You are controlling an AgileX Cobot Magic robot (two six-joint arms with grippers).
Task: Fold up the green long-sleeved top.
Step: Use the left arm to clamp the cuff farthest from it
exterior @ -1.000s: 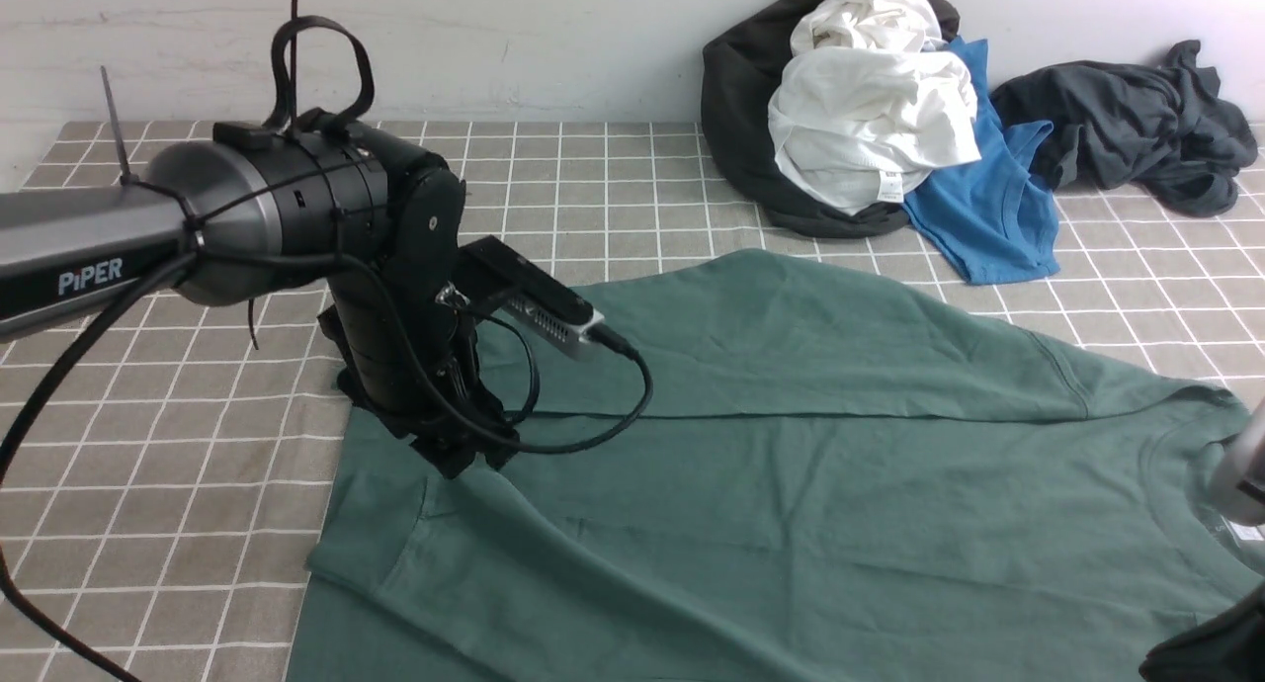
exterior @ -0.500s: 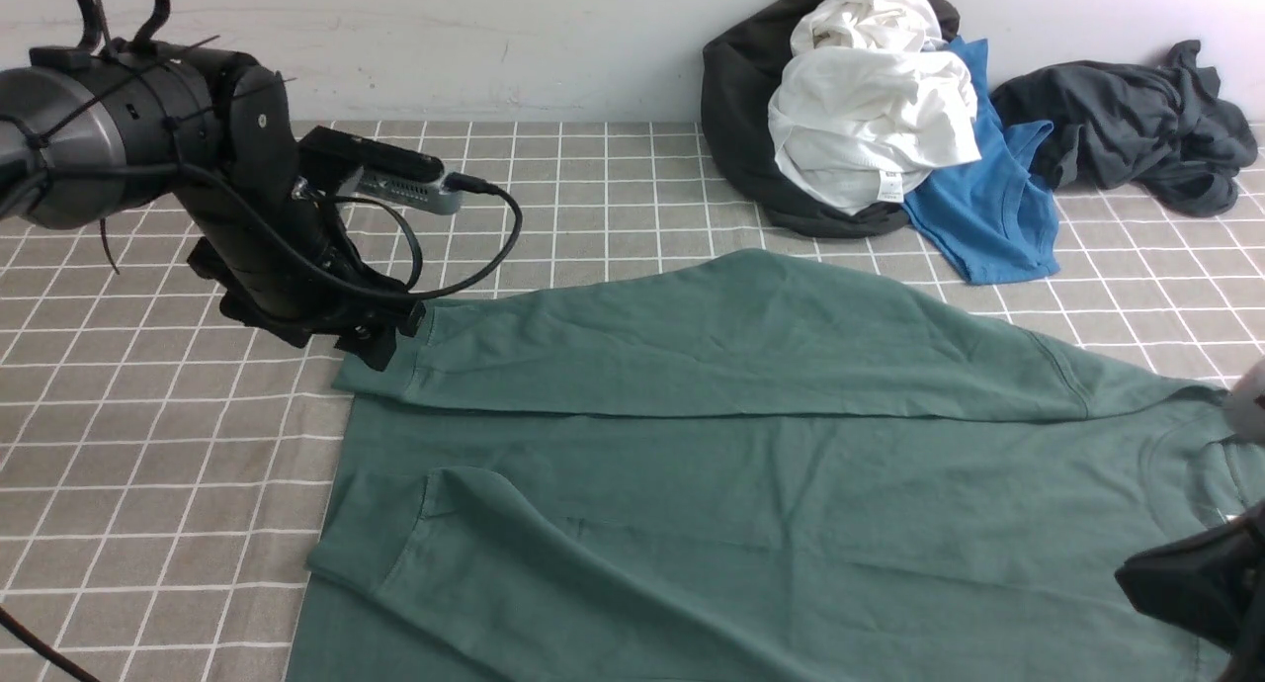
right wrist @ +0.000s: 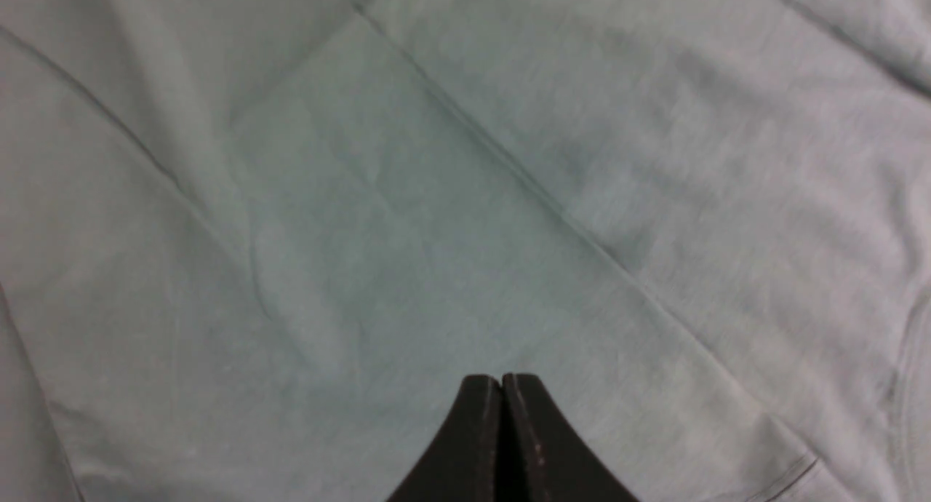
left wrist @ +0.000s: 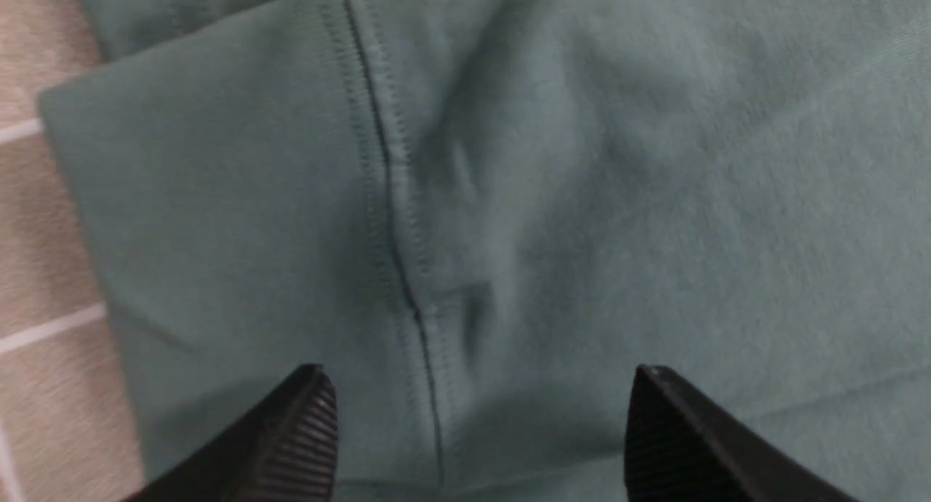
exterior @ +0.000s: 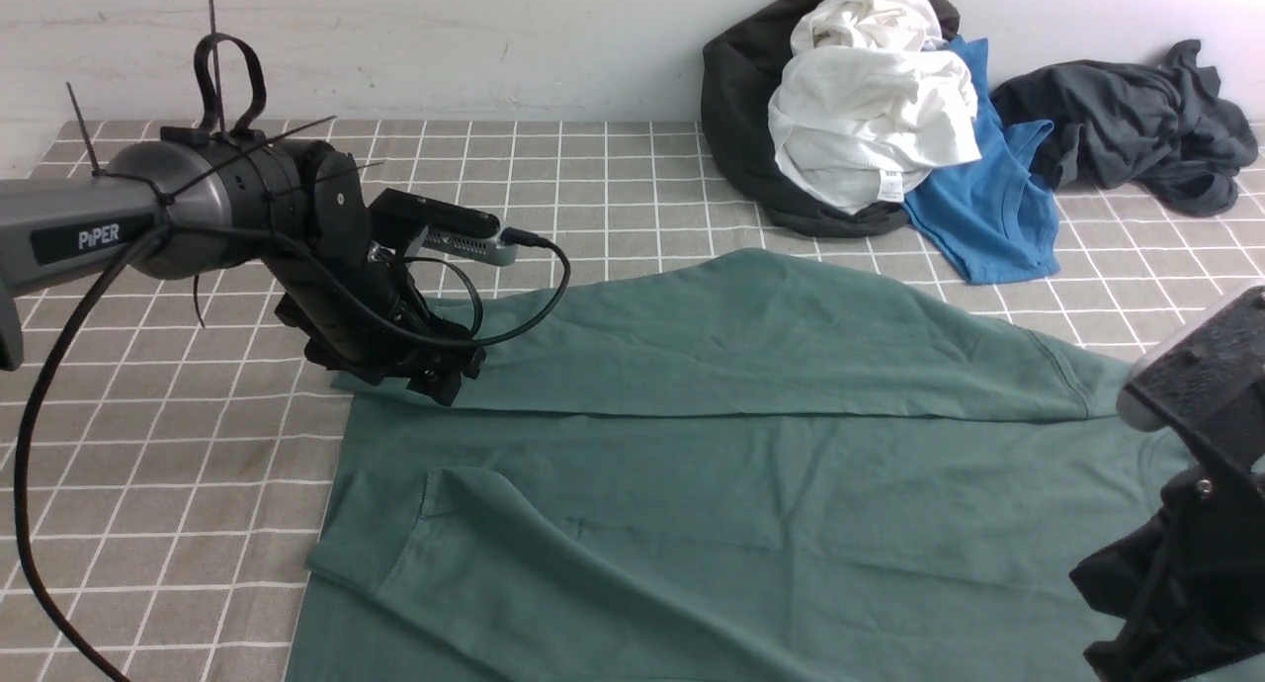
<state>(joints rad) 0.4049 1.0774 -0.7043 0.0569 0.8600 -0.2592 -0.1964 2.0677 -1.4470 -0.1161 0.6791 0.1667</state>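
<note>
Front view bright, crisp, soft shadows; 2 wrist views slightly soft, right paler.

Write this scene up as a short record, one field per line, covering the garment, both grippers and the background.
garment: green long-sleeved top, spread out, body not yet folded
sleeves: both laid inward over the body
left gripper: open, above the cuff of the farther sleeve, nothing held
right gripper: shut, over the top, nothing visibly held
behind the top: white cloth on a black one; blue garment; dark grey garment
surface: grey with a white grid
</note>
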